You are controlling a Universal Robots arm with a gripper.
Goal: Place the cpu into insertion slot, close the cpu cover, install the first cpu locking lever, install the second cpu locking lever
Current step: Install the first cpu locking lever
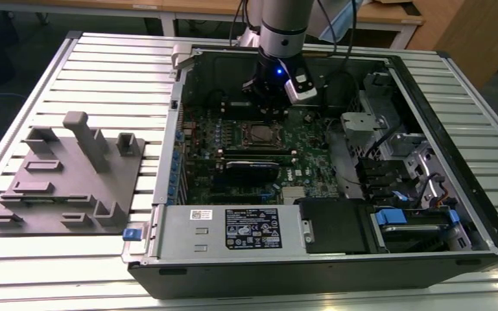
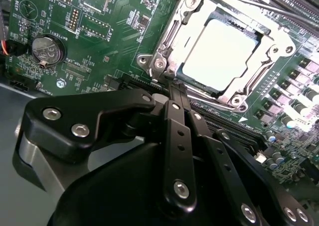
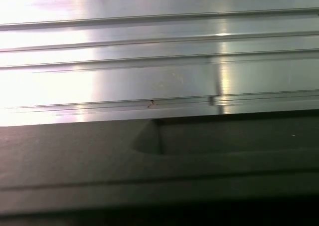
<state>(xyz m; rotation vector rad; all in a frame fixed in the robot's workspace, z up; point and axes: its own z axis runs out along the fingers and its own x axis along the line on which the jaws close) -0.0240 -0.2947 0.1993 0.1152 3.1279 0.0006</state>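
The cpu point(image 2: 219, 54) already sits in the insertion slot point(image 2: 238, 102), and the cpu cover point(image 2: 192, 21) lies closed around it. The gripper point(image 2: 171, 86), its fingers pressed together and empty, is at the slot's corner beside a locking lever point(image 2: 168, 36). Whether the levers are latched cannot be told.

1. You have open air straight above the silvery square-framed cpu cover point(image 2: 172, 39) and the pale flat cpu point(image 2: 219, 51) lying inside it.
2. Your black gripper point(image 2: 172, 89) sits at that cover's corner.
3. A long black rectangular card point(image 1: 253, 165) stands near the socket.
4. A grey metal drive cage point(image 1: 363, 126) crowds the exterior view's right.
5. The silver, black-labelled power supply box point(image 1: 231, 228) blocks the near edge.
6. The black computer case's walls point(image 1: 448, 142) ring everything.
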